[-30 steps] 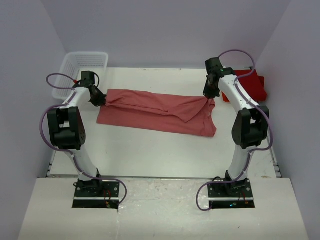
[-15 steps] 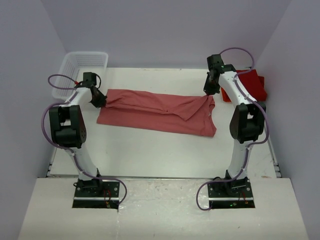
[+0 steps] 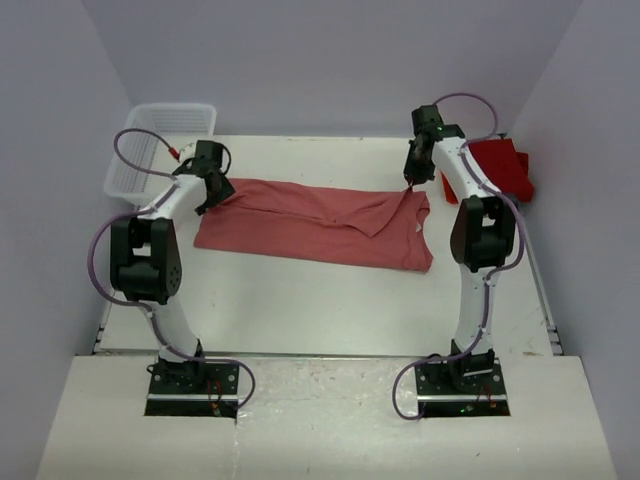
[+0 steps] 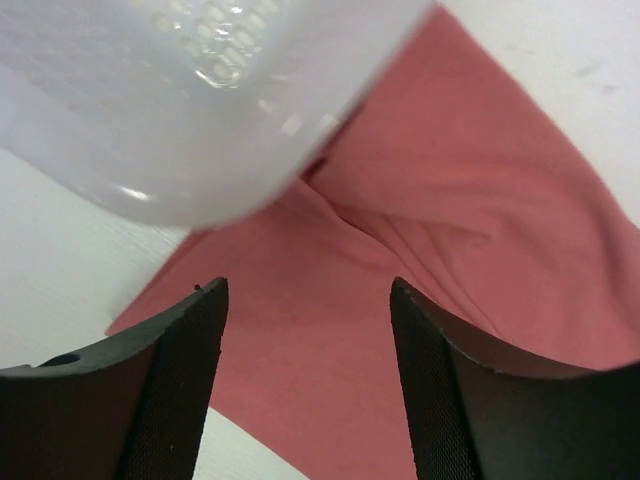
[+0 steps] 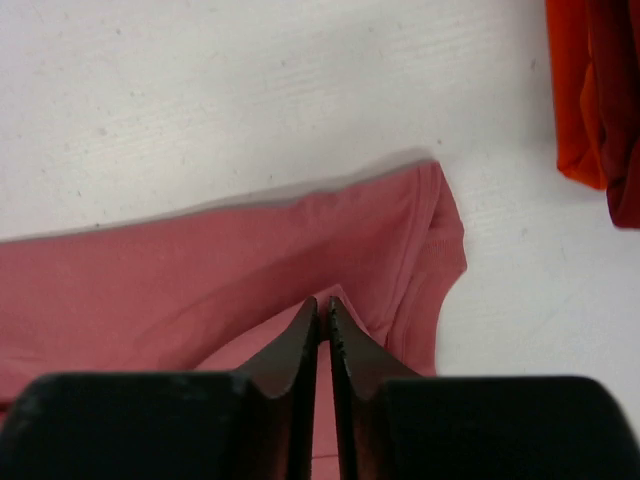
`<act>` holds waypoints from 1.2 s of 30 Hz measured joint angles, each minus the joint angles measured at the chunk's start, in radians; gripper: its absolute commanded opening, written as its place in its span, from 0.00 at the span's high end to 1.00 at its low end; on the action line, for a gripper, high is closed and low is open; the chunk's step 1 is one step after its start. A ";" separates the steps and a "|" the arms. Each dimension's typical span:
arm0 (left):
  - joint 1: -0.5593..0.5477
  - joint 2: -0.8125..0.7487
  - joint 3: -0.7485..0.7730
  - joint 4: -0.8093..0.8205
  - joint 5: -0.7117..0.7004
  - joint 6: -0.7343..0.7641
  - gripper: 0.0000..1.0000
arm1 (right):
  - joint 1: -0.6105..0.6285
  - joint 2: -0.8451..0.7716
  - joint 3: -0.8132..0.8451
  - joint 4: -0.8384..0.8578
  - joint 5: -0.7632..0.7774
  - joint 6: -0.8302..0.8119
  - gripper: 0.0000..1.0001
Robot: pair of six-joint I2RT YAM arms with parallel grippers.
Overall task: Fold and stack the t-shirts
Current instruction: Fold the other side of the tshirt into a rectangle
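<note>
Right wrist: t-shirt in end effector

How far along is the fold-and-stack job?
Done: brighter red folded t-shirts are piled at the far right of the white table. In hand: the faded salmon-red t-shirt lies stretched across the table, partly folded over. The right gripper is shut on its edge; the left gripper is open above its other end, beside the white plastic mesh basket. Remaining: finish folding, add it to the pile.
</note>
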State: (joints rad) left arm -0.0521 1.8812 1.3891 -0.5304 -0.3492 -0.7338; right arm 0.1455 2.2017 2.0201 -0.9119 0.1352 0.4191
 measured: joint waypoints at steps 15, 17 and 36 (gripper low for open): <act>-0.241 -0.109 0.027 0.181 0.152 0.117 0.60 | 0.002 -0.071 -0.155 0.155 -0.076 -0.060 0.60; -0.240 -0.050 0.027 0.193 0.240 0.117 0.67 | 0.014 -0.148 -0.279 0.171 -0.113 -0.053 0.60; -0.254 -0.031 -0.063 0.251 0.458 0.109 0.78 | 0.188 -0.284 -0.570 0.270 -0.241 -0.034 0.61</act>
State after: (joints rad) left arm -0.3061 1.8507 1.3258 -0.2790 0.1089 -0.6247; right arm 0.3340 1.9179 1.4502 -0.6418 -0.1059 0.3847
